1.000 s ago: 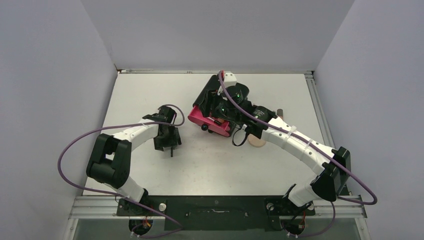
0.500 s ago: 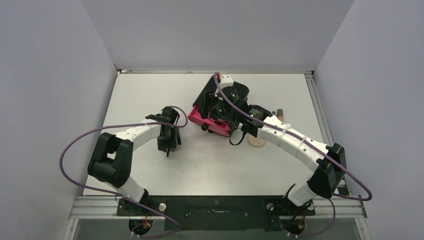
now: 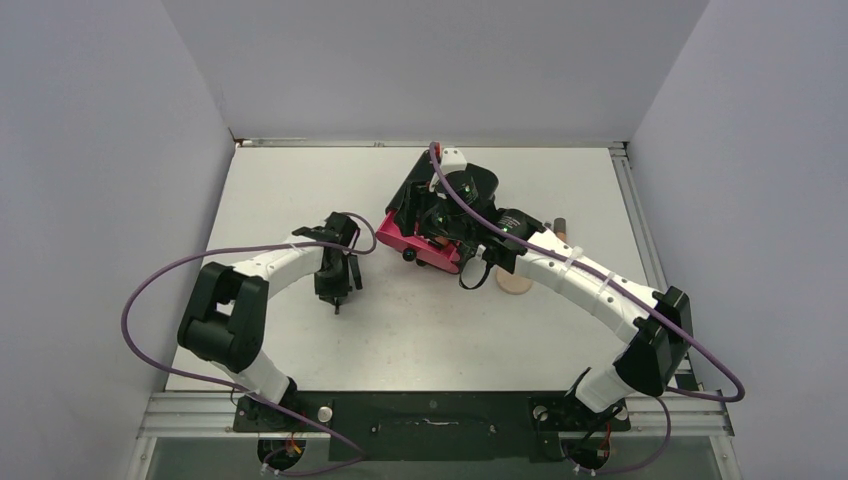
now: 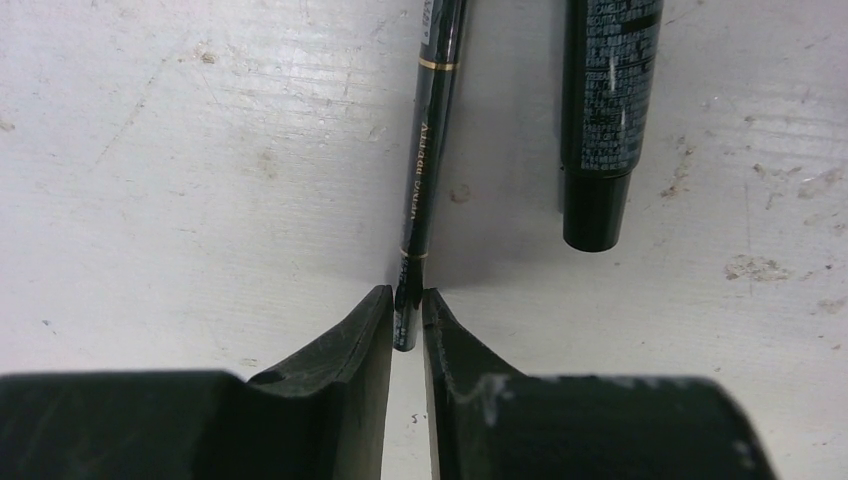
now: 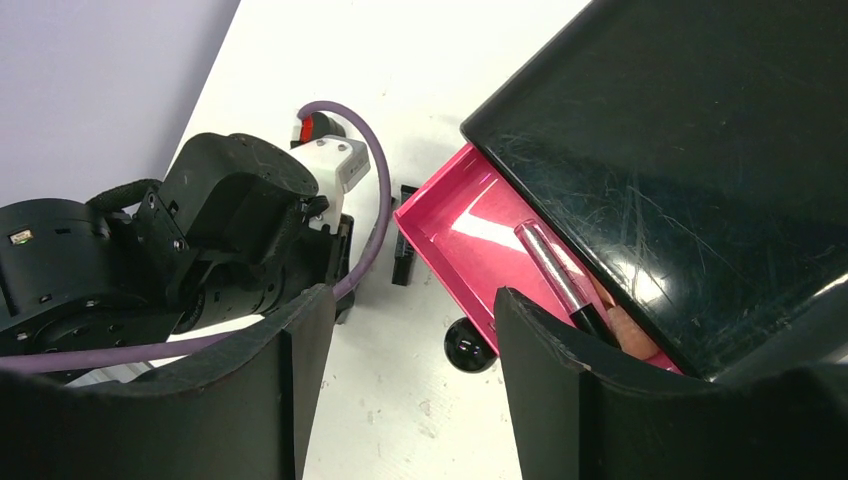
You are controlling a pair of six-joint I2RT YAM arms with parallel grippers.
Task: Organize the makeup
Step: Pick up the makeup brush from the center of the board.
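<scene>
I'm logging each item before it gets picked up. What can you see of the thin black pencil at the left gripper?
The thin black pencil is a slim, glossy stick with narrow gold bands and gold lettering along its barrel. It lies flat on the scuffed white table, and its far end runs out of view. Its near end is pinched between the fingertips of the left gripper. A thicker black tube lies beside it without touching it.

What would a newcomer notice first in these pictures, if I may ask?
The open pink drawer of the black cabinet at mid-table stands out, a glossy tube lying inside, the right claw open above it. Left of it, the left claw pinches a thin black pencil.
</scene>
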